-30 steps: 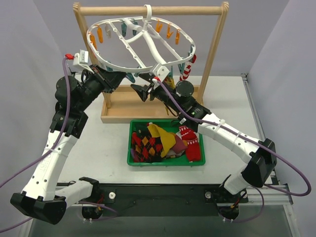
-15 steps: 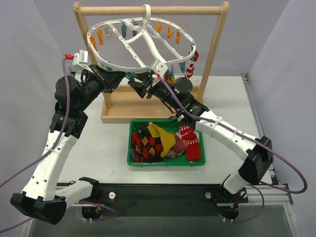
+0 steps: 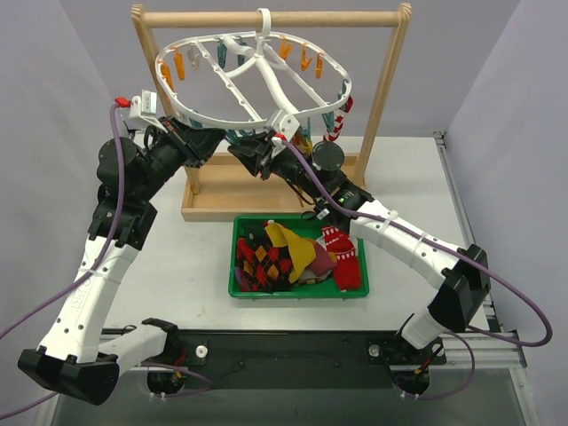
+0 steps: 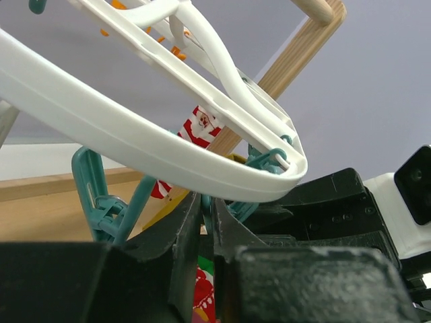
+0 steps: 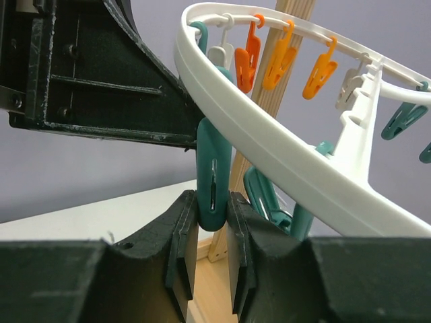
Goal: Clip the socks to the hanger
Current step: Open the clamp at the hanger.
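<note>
My right gripper (image 5: 211, 225) squeezes a teal clip (image 5: 212, 168) under the hanger (image 5: 289, 158) rim. My left gripper (image 4: 207, 232) pinches a teal clip (image 4: 202, 296) just beside it. Socks (image 3: 284, 253) fill the bin (image 3: 297, 294).

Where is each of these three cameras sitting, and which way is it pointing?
Top external: above and behind the bases, looking down on the hanger and green bin; left arm and right arm show whole.
Left wrist: beneath the hanger, looking up; left gripper shows, pinching a teal clip.
Right wrist: also beneath it, facing the wooden rack; right gripper shows, squeezing a teal clip.
Shared: both wrist views show the hanger and wooden rack.
</note>
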